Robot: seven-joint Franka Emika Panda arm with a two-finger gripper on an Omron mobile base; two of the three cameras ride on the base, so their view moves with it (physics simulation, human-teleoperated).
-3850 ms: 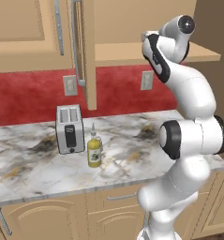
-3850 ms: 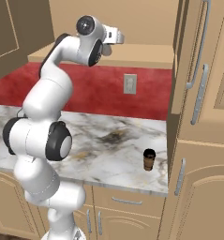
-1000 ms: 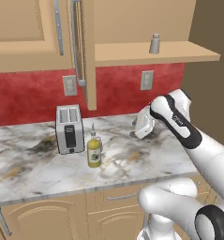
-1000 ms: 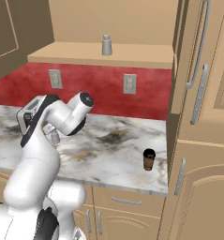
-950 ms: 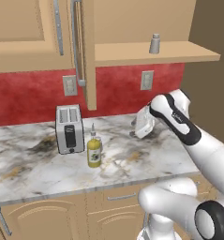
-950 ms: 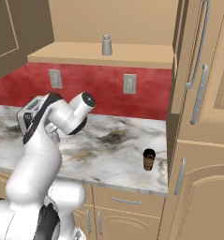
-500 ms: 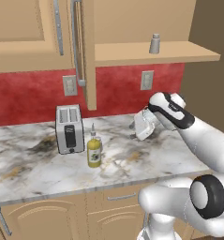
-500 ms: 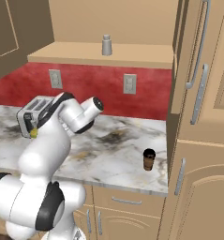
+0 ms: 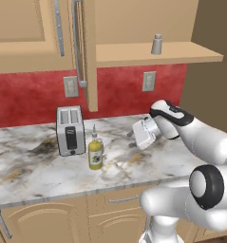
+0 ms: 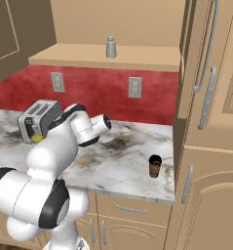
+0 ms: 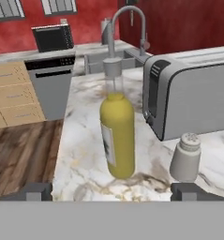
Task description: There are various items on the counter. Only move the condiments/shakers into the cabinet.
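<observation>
target: I'm lined up on the yellow-green bottle [image 11: 117, 138], centre of the hand view, standing on the counter [image 11: 80, 164] between my two finger tips' lines.
long axis: upright, nozzle toward the top of the frame; my jaws straddle it sideways.
gripper [image 9: 139, 134]: middle-right of the left base view, pointing toward the bottle at centre-left; jaws spread fully, holding nothing.
neighbours: one grey shaker [image 11: 185, 157] lower right of the hand view, just beside the toaster [image 11: 193, 93]; I judge the right finger could clip it.
elsewhere: one shaker on the cabinet shelf [image 9: 156, 44], upper right; a dark coffee cup [image 10: 155, 166] near the counter's right edge.
</observation>
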